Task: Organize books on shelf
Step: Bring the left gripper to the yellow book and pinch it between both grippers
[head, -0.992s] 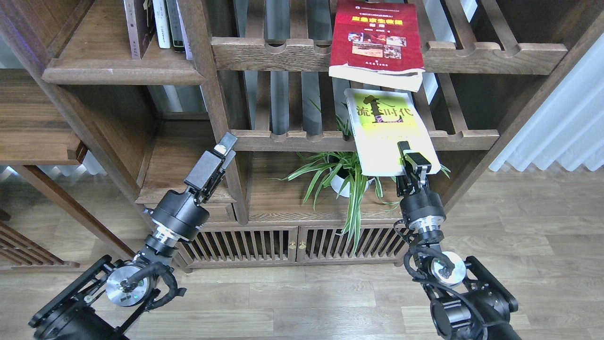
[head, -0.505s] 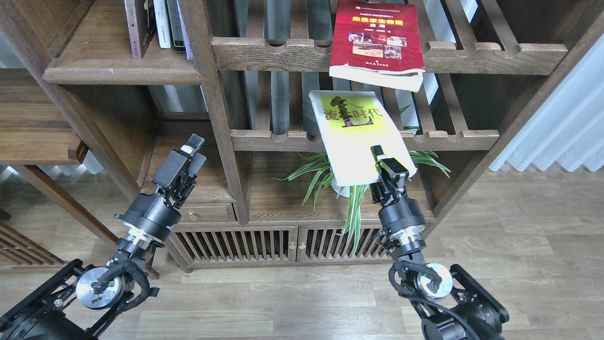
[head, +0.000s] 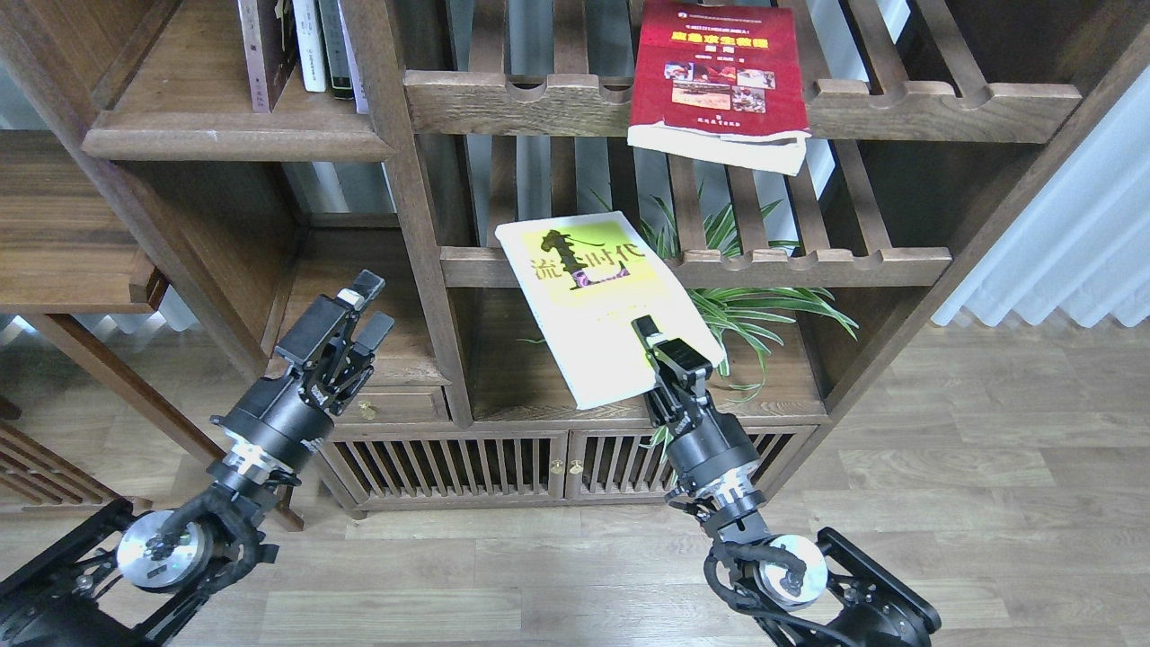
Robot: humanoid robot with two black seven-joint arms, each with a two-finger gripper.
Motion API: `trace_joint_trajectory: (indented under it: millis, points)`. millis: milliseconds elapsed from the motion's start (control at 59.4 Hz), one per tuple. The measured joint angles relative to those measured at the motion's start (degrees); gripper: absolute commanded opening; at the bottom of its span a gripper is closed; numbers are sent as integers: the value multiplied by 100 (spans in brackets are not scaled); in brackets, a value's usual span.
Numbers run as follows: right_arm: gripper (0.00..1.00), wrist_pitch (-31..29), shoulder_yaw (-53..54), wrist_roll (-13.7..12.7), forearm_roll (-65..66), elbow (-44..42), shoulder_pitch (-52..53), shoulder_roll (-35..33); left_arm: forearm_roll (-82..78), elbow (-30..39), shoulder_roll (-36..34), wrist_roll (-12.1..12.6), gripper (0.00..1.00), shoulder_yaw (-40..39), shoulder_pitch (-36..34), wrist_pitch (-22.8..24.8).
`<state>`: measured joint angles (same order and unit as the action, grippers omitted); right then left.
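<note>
Black left end effector, at 8 o'clock: fingers apart, nothing between them, hanging near the drawer unit.

Black right end effector, at 5 o'clock of centre: clamped on the near corner of the yellow-green book. That book is in the air, cover up, fanning away from the end effector toward 11 o'clock, its far edge overlapping the front rail of the lower slatted rack. It rests on no surface that can be seen.

Green potted plant, behind and under the held book, leaves spreading toward 3 o'clock.

Red book, at 12 o'clock, lies flat on the upper slatted rack, its near edge overhanging the rail. Not yet collected.

Dark-brown shelf, at 10 o'clock, well apart from the held book; slim volumes stand at its right side.

Progress, judged: early to middle. One book in transit, one waiting on the rack, neither on the shelf. A maroon book is in view on the shelf.
</note>
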<state>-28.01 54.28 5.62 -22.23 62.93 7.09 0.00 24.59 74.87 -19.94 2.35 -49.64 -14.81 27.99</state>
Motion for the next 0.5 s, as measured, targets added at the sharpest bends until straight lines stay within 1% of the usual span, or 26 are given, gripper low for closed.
trace_joint_trajectory:
  millis: [235,505]
  points:
    - [7,0,-63,0,30,152,13,0,35,-6,-25,31,87,188,22,0]
    - [8,2,-426,-6,62,201,-5,0,46,0,-57,26,86,308,107,0]
